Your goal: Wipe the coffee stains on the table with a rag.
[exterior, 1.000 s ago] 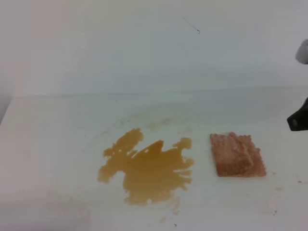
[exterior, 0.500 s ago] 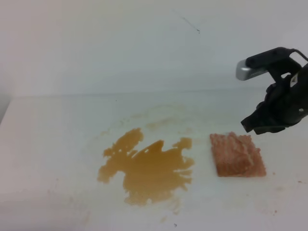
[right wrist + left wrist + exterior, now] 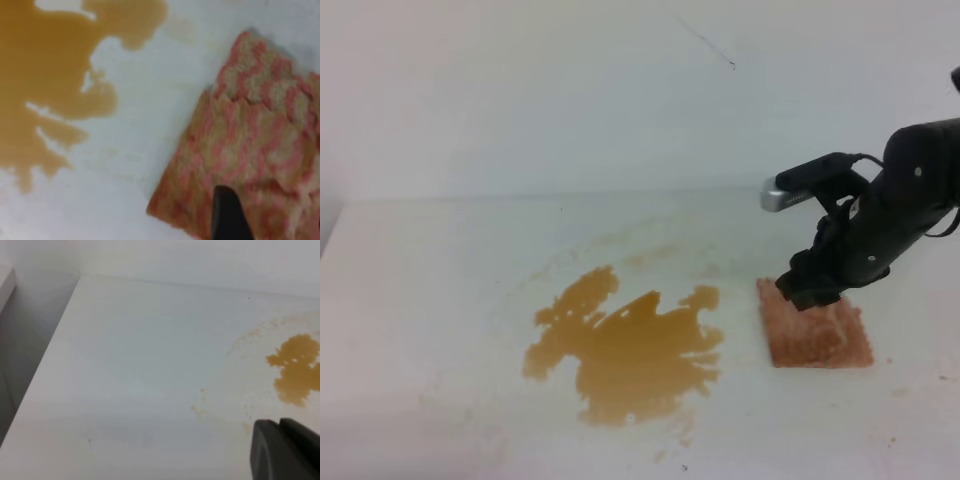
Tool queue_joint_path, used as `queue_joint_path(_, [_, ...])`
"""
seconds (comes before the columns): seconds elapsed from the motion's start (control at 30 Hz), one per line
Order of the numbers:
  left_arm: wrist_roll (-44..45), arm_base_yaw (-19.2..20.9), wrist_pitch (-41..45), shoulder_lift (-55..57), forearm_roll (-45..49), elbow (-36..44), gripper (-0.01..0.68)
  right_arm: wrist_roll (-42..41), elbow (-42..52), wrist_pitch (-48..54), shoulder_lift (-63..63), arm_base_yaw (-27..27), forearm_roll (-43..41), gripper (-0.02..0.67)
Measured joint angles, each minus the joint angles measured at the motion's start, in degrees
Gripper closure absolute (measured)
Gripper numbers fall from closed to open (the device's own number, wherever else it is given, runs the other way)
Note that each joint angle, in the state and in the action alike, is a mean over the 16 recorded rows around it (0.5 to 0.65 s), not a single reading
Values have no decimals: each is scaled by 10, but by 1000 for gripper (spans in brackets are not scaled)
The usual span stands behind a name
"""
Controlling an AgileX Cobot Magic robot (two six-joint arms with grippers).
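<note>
We count one rag (image 3: 818, 334), one coffee puddle (image 3: 625, 350) at its nine o'clock, one table (image 3: 420, 300), two grippers (image 3: 808, 292).

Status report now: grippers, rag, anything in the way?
Right gripper over rag, not gripping. Coffee stains unwiped. Nothing between rag and stains.
</note>
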Motion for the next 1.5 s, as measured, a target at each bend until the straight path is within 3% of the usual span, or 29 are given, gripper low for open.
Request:
queue_joint_path(0.2, [0, 0, 0, 0, 0, 0, 675, -3, -28, -1, 60, 0, -7, 279])
queue_joint_path(0.37, [0, 0, 0, 0, 0, 0, 675, -2, -48, 4, 100, 0, -12, 308])
queue_joint_path(0.93, [0, 0, 0, 0, 0, 0, 675, -84, -136, 73, 177, 32, 78, 601])
queue_joint_path(1.5, [0, 0, 0, 0, 0, 0, 675, -76, -314, 153, 279, 125, 97, 615])
